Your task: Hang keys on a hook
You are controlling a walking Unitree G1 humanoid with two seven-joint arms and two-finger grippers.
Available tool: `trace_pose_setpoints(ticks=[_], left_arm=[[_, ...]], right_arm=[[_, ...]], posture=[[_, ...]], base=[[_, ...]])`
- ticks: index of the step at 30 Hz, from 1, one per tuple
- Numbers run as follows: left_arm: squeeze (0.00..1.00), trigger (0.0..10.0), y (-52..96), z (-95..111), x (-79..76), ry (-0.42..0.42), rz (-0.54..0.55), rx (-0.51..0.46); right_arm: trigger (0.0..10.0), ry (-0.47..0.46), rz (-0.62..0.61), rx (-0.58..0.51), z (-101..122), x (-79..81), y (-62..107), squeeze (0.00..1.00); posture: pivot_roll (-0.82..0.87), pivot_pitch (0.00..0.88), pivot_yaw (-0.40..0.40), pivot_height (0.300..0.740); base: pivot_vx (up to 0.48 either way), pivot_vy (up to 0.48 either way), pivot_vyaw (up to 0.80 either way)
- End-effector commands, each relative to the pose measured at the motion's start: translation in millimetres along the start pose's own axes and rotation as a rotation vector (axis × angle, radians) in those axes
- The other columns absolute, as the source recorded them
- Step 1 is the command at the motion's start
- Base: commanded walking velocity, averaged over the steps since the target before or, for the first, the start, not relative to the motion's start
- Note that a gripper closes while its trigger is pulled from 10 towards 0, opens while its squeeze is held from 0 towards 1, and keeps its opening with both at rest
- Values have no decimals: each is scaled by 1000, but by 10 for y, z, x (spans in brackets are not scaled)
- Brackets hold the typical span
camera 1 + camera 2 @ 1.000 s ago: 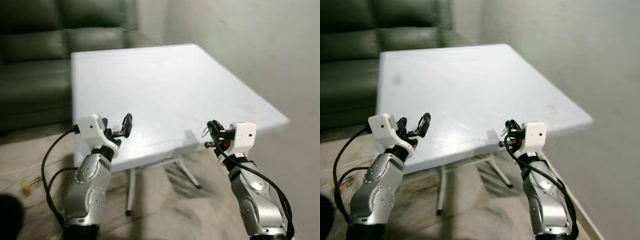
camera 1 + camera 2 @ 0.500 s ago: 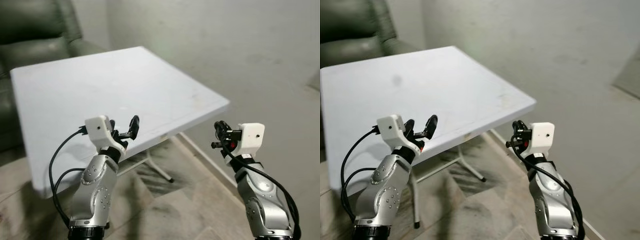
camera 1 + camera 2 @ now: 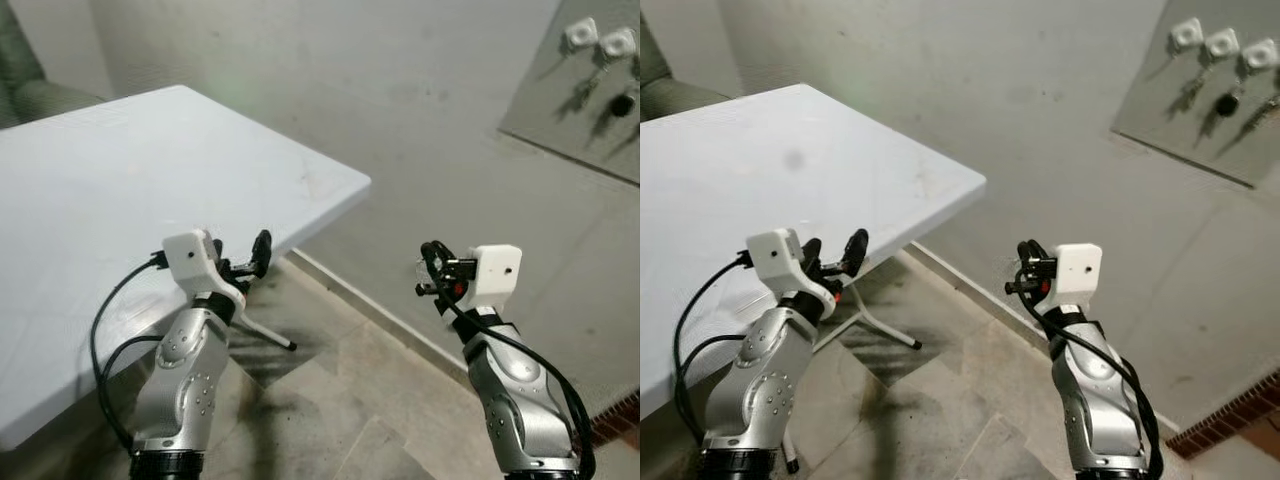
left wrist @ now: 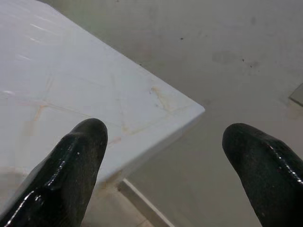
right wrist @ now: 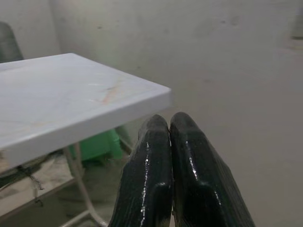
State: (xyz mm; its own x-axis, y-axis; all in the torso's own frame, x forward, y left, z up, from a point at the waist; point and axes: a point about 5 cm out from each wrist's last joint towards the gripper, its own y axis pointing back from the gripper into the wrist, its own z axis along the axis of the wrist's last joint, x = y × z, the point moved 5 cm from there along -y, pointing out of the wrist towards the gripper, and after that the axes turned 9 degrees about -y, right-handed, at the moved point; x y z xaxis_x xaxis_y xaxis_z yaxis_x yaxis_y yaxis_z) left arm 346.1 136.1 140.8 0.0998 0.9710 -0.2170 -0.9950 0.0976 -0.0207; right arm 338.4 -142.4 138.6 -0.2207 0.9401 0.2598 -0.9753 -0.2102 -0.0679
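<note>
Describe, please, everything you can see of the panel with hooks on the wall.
The wall panel is a flat grey board fixed on the pale wall, up and to the robot's right, seen at a slant. Along its top sit at least three small white hooks in a row. Dark keys hang below them against the board. Nothing else touches it; finer detail is too small to tell.
</note>
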Motion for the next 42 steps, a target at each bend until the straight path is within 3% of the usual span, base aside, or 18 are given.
trace_pose_setpoints(ticks=[1, 16, 42], left_arm=[[0, 10000, -12, -18, -108, 2, -25, 12], [0, 10000, -14, -43, -114, 8, -11, 21], [0, 10000, -31, -106, -111, 66, 22, 42]], right_arm=[[10000, 6, -16, -17, 65, -56, 29, 0], [10000, -5, -24, -38, 103, -63, 18, 0], [10000, -22, -138, 34, 7, -186, 41, 0]], posture=[[35, 14, -46, 715], [35, 8, -52, 715], [23, 0, -62, 715]], base=[[0, 0, -712], [0, 0, -711], [0, 0, 0]])
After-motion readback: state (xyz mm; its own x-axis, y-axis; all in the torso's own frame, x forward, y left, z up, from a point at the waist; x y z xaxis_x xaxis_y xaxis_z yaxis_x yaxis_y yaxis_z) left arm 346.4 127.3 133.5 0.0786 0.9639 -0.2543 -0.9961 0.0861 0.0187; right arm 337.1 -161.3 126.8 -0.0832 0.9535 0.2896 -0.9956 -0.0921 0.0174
